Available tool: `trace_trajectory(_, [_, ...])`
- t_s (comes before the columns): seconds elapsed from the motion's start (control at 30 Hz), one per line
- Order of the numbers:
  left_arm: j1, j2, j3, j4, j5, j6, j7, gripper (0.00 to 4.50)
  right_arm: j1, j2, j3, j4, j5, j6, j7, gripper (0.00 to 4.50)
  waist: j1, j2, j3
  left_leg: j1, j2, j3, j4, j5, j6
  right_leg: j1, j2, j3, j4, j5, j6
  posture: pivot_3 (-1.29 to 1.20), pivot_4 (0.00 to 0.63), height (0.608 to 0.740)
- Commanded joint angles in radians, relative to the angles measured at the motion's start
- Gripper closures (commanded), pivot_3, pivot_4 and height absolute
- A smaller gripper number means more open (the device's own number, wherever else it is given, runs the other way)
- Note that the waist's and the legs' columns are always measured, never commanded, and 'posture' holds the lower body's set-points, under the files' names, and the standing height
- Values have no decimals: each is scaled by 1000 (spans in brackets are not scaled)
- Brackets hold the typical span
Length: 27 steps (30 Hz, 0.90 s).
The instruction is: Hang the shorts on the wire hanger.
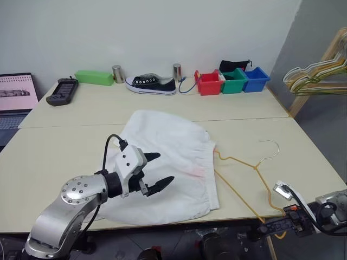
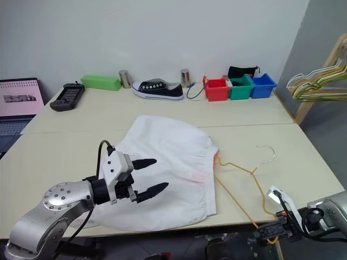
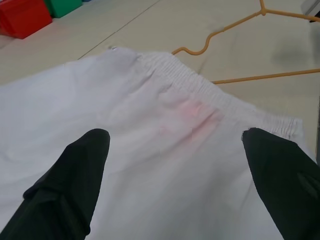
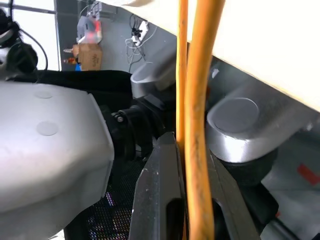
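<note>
End effector, right (image 2: 271,234), clamps my wire hanger (image 2: 244,169) at the bench (image 2: 54,157) edge; left (image 2: 145,176) gapes over unhung shorts (image 2: 168,162).

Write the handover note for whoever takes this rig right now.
Left tool: open, hovering over the shorts, holding nothing.
Right tool: shut on the wire hanger at its corner past the table's near edge.
Shorts lie flat on the table, waistband toward the hanger; one hanger end is inside the waistband, its hook is held above the tabletop.
Done: hanger gripped.
Left: grasp the waistband, thread the rest of the hanger in, lift.
</note>
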Motion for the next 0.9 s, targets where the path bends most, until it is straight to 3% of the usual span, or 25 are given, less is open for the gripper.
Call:
trace_trajectory(0.03, [5,9,12,-18,-3,-19,-1,10,-11,-2,-12,-38,34,-11,9,4500,1,0,0,0,0,0,0,1,2,0,0,0,0,0,0,-219,86,740])
trace_trajectory(0.4, [-14,9,7,-25,2,-18,9,10,-109,100,71,-49,80,107,-64,4500,16,0,4,-1,0,0,0,-1,-2,-2,0,0,0,0,0,-195,83,740])
trace_trajectory(0.9, [-19,6,-3,-21,13,-29,17,10,-332,234,61,231,59,188,-164,4500,48,1,4,-4,0,1,0,2,3,-7,1,1,1,0,0,-186,68,740])
